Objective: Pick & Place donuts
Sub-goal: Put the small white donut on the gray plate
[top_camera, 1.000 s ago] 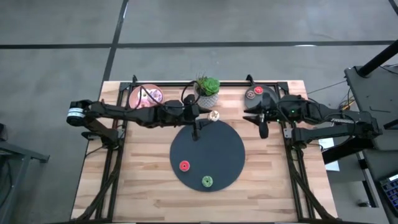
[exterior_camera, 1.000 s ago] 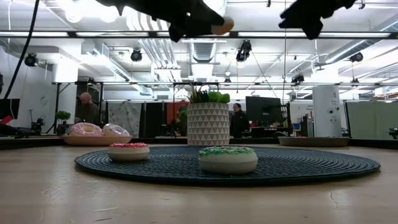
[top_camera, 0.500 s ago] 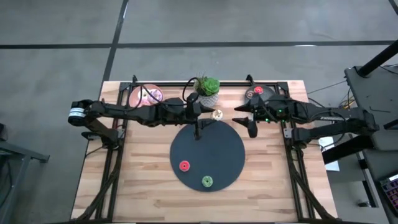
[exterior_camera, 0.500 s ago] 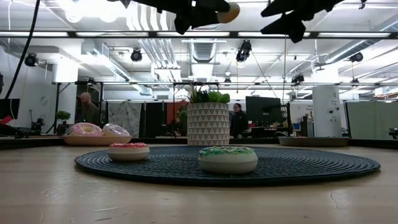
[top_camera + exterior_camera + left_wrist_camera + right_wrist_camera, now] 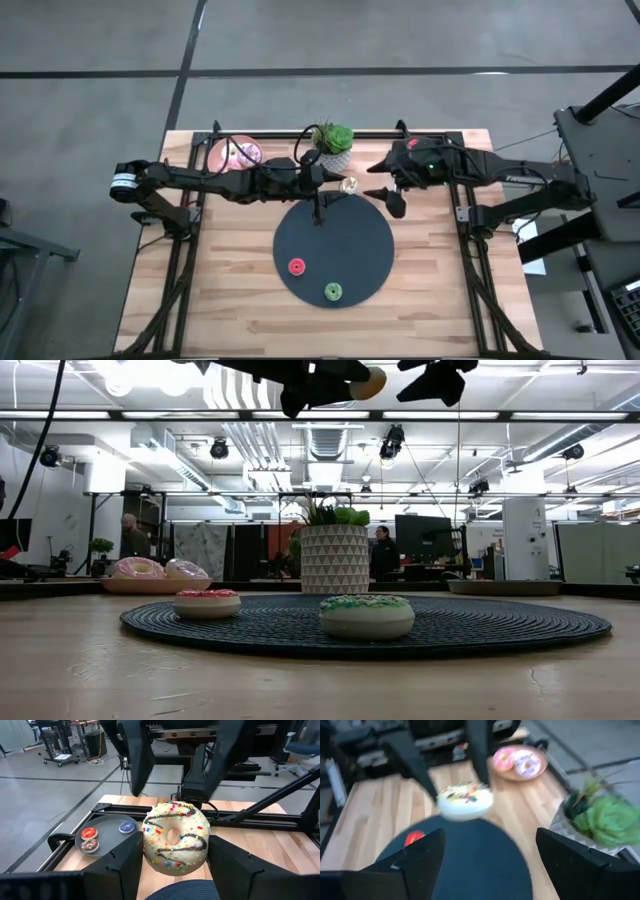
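Change: the right gripper has swung in from over the grey plate toward the table's middle and spread its jaws as it came; the left arm has barely shifted.
Nearest, on the mat: a green donut and a red donut sit flat on the dark round mat, well apart, probably already placed.
Held donut: a white donut with sprinkles and dark drizzle is pinched on edge between the left gripper's fingers, high above the mat's far rim.
Left jaws: pressed on the donut's two sides, its hole facing the wrist camera, so the ring hangs upright.
Right jaws: spread wide, empty, facing the white donut from just beside it; the pose suggests a hand-over between arms or a wait for its turn.
Farther back: the potted plant stands between the two plates.
Pink plate: the pink plate holds a pink donut and a purple-white donut, touching.
Grey plate: a red, a blue and a brown small donut lie there, not yet fetched.
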{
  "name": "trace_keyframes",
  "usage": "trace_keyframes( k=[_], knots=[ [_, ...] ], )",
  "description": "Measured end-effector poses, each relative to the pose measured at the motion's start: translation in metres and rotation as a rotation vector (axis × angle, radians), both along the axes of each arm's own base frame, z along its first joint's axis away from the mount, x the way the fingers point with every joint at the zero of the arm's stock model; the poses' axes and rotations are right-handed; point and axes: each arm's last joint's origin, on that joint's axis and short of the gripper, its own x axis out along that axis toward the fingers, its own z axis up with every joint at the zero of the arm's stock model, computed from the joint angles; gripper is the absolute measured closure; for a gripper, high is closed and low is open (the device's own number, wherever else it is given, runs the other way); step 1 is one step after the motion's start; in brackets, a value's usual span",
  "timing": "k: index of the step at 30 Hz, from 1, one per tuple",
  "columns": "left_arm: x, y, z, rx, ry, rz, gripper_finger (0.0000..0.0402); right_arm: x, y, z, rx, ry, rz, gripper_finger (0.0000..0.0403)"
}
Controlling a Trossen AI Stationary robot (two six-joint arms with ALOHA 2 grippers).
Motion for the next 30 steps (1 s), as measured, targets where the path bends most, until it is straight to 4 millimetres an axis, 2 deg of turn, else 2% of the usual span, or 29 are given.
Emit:
trace_keyframes(
  k=[6,16,30],
  knots=[
    [0.0,0.0,-0.001,0.005,0.009,0.0,0.022,0.009,0.0,0.01,-0.03,0.132,0.082,0.0093],
    [-0.002,0.0,-0.008,0.02,0.081,-0.003,0.022,0.022,-0.001,0.034,-0.088,0.241,0.146,0.0093],
    [-0.004,0.001,-0.012,0.065,0.195,-0.02,0.022,0.044,-0.003,0.034,-0.105,0.423,0.252,0.0093]
  ],
)
